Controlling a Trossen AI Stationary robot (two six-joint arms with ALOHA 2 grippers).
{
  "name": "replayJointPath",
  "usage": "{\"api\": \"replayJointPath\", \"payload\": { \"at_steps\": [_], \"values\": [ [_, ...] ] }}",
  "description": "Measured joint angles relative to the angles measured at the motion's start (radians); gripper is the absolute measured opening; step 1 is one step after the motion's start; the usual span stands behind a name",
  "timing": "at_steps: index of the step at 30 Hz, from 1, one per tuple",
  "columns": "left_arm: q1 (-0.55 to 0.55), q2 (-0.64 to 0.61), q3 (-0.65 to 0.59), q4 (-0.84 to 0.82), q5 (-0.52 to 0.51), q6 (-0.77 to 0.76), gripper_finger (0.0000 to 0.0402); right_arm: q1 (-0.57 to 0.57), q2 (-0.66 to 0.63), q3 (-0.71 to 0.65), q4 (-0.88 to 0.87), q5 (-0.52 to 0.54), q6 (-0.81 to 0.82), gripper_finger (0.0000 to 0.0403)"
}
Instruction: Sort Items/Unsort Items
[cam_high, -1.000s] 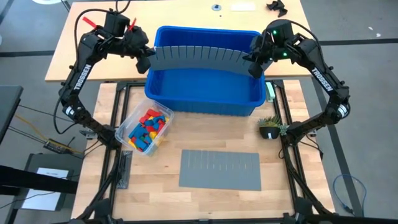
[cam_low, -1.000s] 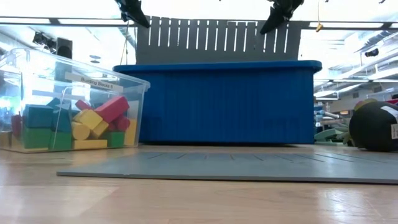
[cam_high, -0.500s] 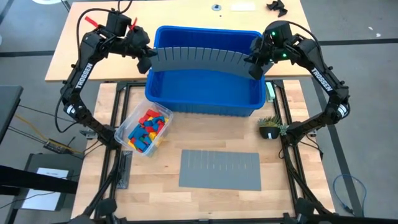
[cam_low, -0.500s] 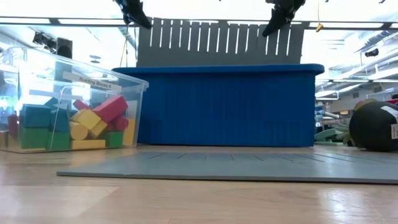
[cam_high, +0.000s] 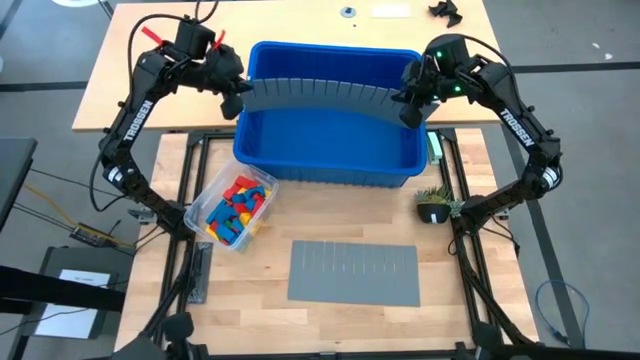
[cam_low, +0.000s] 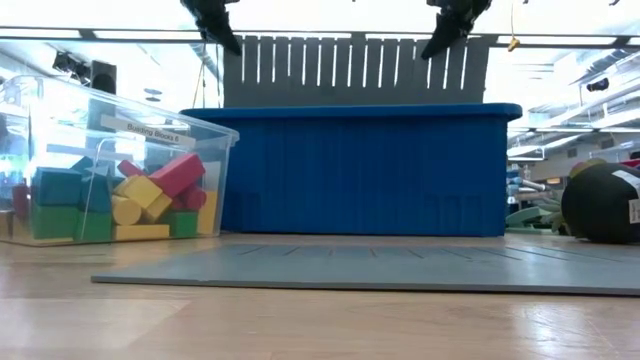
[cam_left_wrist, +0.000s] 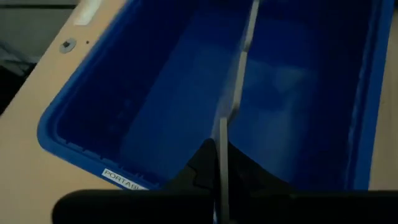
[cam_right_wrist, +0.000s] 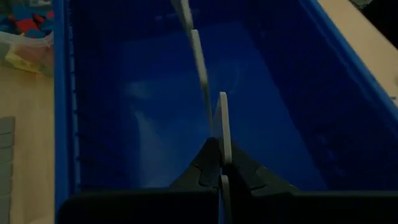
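Far left on the wooden table (cam_high: 330, 315), a clear plastic tub (cam_high: 232, 207) sits near the bin's front left corner, right up against it. The toy blocks (cam_high: 238, 205) are all piled inside: red, yellow, green, blue, jumbled. In the low view the blocks (cam_low: 120, 205) fill the lower half of the tub (cam_low: 215, 150), which has a white label strip on its side.

Left gripper (cam_high: 240, 97) is up over the left end of the blue bin (cam_high: 330, 170), fingers pinched tight on the left end of a grey slotted divider sheet (cam_high: 320, 96). Left wrist view confirms it: the sheet's thin edge (cam_left_wrist: 222, 155) is clamped between the dark fingers (cam_left_wrist: 202, 168), with the bin interior (cam_left_wrist: 155, 124) below.

The held divider (cam_low: 350, 70) spans the bin lengthwise, upright, slots pointing up, lower edge down behind the rim, whose depth I cannot tell. The bin looks empty of blocks.

Right gripper (cam_high: 408, 103) mirrors this at the bin's right end, closed tight on the sheet's right end. Right wrist view shows the edge (cam_right_wrist: 222, 130) nipped between its fingers (cam_right_wrist: 208, 168).

A second grey divider sheet (cam_high: 353, 273) lies flat on the table in front of the bin, untouched. Just off the bin's front right corner sits a small dark potted plant (cam_high: 434, 205).
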Motion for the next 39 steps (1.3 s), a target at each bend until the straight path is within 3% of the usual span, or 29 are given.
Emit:
{"api": "replayJointPath", "payload": {
  "at_steps": [4, 11, 20, 26, 39],
  "values": [
    [0.0, 0.0, -0.047, -0.056, -0.006, 0.126, 0.0019, 0.015, 0.003, -0.001, -0.002, -0.01, 0.001, 0.0002],
    [0.014, 0.0, -0.06, -0.077, 0.008, 0.132, 0.0019, 0.034, 0.003, -0.002, -0.009, -0.019, 0.001, 0.0002],
    [0.015, 0.0, -0.058, -0.083, 0.029, 0.053, 0.0019, 0.035, 0.003, -0.002, -0.013, -0.023, 0.002, 0.0002],
    [0.016, 0.0, -0.058, -0.034, 0.063, -0.099, 0.0019, 0.033, -0.001, 0.0, -0.016, 0.001, 0.002, 0.0002],
    [0.008, 0.0, -0.058, -0.108, 0.11, -0.241, 0.0019, 0.034, -0.002, 0.0, -0.028, 0.006, -0.001, 0.0002]
  ]
}}
